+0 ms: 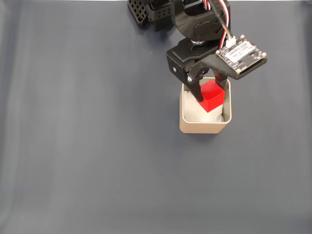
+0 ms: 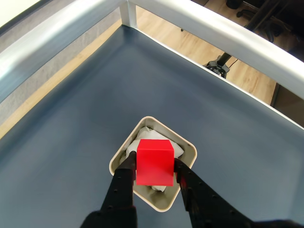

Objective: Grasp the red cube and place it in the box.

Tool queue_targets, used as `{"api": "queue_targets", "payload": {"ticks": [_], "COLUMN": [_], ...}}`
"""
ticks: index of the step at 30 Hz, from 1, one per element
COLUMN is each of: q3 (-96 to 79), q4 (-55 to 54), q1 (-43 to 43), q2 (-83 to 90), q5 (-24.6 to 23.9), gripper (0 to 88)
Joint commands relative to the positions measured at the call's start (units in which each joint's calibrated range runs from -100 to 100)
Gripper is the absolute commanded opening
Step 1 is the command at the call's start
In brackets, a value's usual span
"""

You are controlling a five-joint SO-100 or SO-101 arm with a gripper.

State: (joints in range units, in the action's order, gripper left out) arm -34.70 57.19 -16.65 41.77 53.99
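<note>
A black plastic tool grips a glossy, flat-faced red cube between its two fingers, just above the white padding of a beige, thin-walled box with rounded corners. The box sits on a smooth dark grey bench, just right of the middle in the fixed view, near the arm's base.

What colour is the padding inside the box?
White, seen around the red cube inside the beige box; clearest in the wrist view.
</note>
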Motion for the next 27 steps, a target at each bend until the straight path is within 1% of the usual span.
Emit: {"api": "queue_targets", "payload": {"ticks": [1, 4, 6, 8, 11, 14, 18, 27], "q3": [0.06, -0.03, -0.21, -0.85, -1.13, -1.31, -1.31, -1.95], "q4": [0.38, -0.03, -0.03, -0.28, -0.6, -1.1, -1.42, -2.98], "q1": [0.42, 1.21, 1.92, 2.48, 2.98, 3.19, 3.48, 3.83], "q2": [1.97, 2.23, 2.49, 2.92, 3.01, 3.01, 3.01, 3.27], "q5": [-1.17, -2.05, -1.76, -1.17, -0.93, -0.73, -0.29, 0.15], "gripper": [14.3, 29.0, 38.0, 44.0, 50.0, 53.3, 55.5, 57.5]}}
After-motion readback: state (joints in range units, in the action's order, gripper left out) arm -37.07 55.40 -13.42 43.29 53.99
